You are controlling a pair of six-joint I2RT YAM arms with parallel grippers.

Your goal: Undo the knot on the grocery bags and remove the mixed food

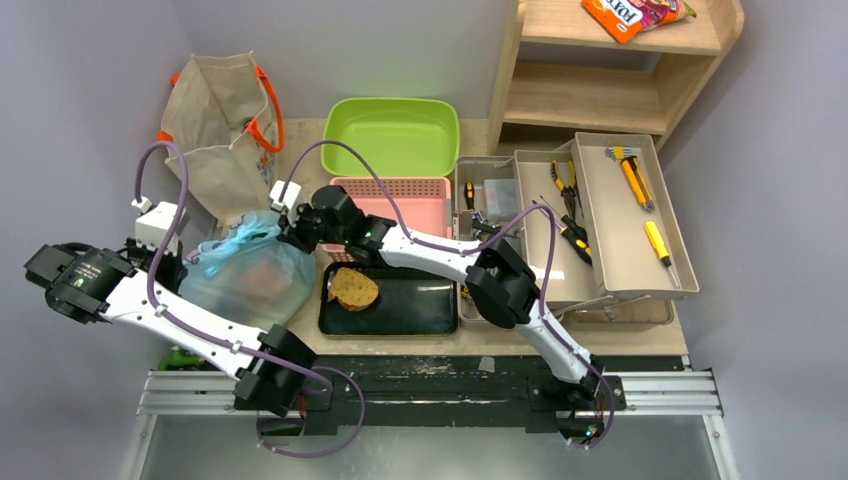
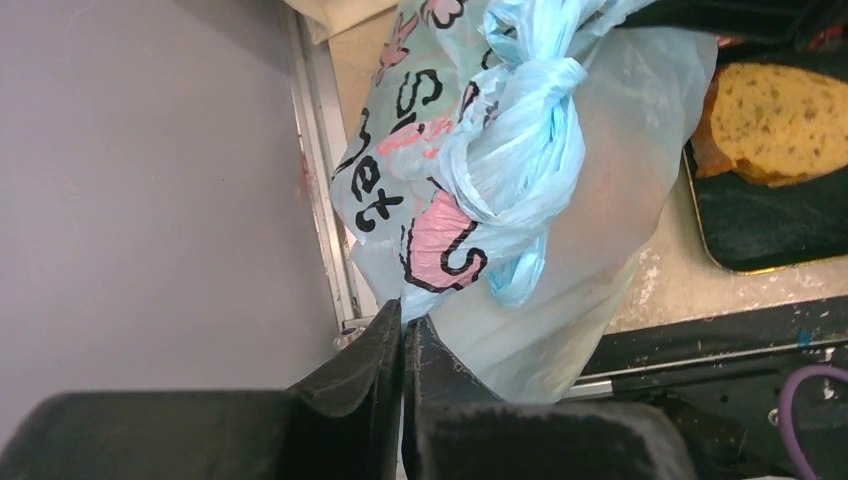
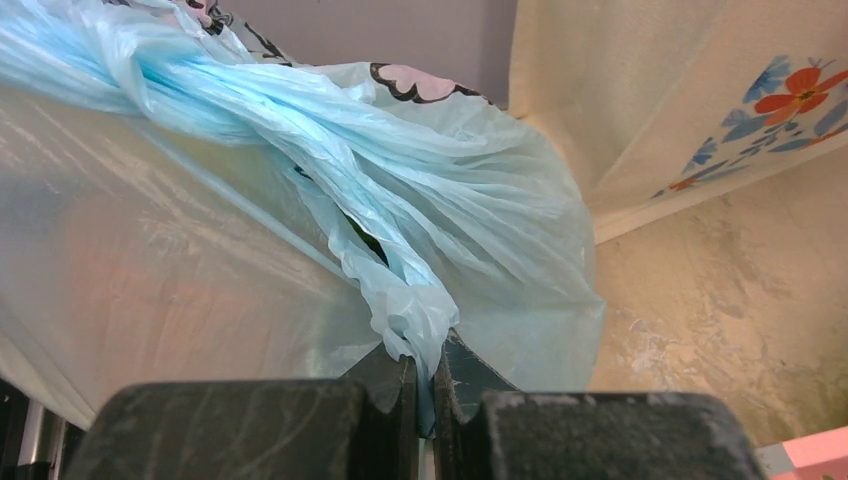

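- Knot [image 2: 548,78] is seen still tied, atop the light-blue bag [image 1: 250,280], which is set on the bench [image 1: 620,338] just left of the black tray [image 1: 420,300].
- Right claw [image 3: 425,365] is clamped on a twisted blue strand of that bag, on the side facing the tray.
- Left claw [image 2: 402,335] is pressed together on the bag's film, on the side away from the tray.
- Canvas tote [image 1: 215,120] is stood behind the bag, farther from the tray.
- Bread slice [image 1: 353,290] is laid in the tray.
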